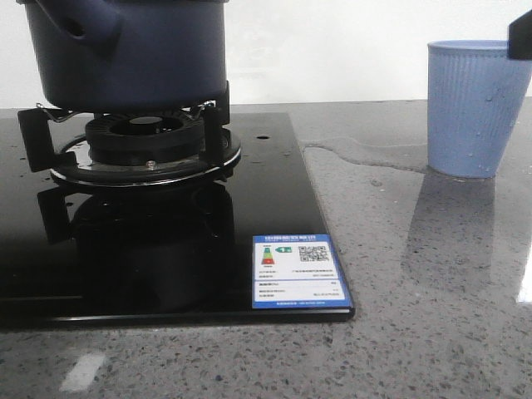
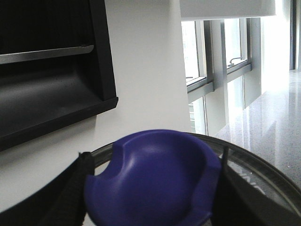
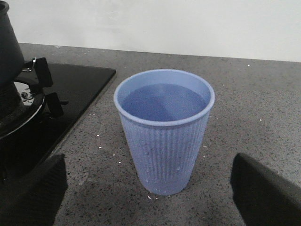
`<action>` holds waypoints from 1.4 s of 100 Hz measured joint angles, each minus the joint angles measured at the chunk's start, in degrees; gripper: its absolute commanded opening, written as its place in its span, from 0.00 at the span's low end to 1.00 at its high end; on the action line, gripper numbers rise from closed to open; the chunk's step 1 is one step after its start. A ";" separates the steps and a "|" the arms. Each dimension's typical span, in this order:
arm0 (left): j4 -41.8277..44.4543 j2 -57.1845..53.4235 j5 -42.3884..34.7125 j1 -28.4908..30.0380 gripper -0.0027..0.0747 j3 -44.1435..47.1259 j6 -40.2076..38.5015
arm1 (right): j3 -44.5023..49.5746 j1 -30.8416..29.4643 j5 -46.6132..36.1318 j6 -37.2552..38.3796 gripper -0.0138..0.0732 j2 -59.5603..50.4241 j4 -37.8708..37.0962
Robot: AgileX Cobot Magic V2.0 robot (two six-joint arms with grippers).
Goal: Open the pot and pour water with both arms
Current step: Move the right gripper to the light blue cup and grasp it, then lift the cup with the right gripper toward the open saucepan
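The left gripper (image 2: 153, 188) is closed, its two dark fingers (image 2: 75, 188) pressed against either side of a purple lid knob (image 2: 153, 181) and gripping it. The right gripper (image 3: 150, 193) is spread wide, its dark fingers (image 3: 265, 190) standing well apart on either side of a pale blue ribbed cup (image 3: 163, 129), neither one touching it. In the front view, only a dark corner of the right gripper (image 1: 521, 33) shows.
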 measured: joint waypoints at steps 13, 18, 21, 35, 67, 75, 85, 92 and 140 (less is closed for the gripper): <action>0.00 0.00 0.83 0.00 0.41 0.00 0.00 | 0.00 1.54 -7.78 1.17 0.90 4.39 0.47; 0.00 0.00 1.00 0.00 0.41 0.00 0.00 | 0.00 1.97 -11.07 2.74 0.90 6.14 0.59; 0.00 0.00 1.10 0.00 0.41 0.00 0.00 | 0.00 2.23 -12.70 3.66 0.90 7.38 0.73; 0.00 0.00 1.10 0.00 0.41 0.00 0.00 | -0.45 2.39 -14.89 6.53 0.90 12.04 0.96; 0.00 0.00 1.10 0.00 0.41 0.00 0.00 | -3.43 2.39 -14.40 10.27 0.90 15.56 -4.54; 0.00 0.00 1.10 0.00 0.41 0.00 0.00 | -3.52 2.39 -14.62 10.81 0.90 16.50 -5.09; 0.00 0.00 1.10 0.00 0.41 0.00 0.00 | -3.52 2.39 -15.40 11.96 0.90 18.34 -5.57; 0.00 0.00 1.10 0.00 0.41 0.00 0.00 | -3.52 2.39 -16.71 13.23 0.90 19.83 -6.90; 0.00 0.00 2.04 0.00 0.41 0.00 0.00 | -4.78 2.39 -26.95 22.99 0.90 30.86 -13.38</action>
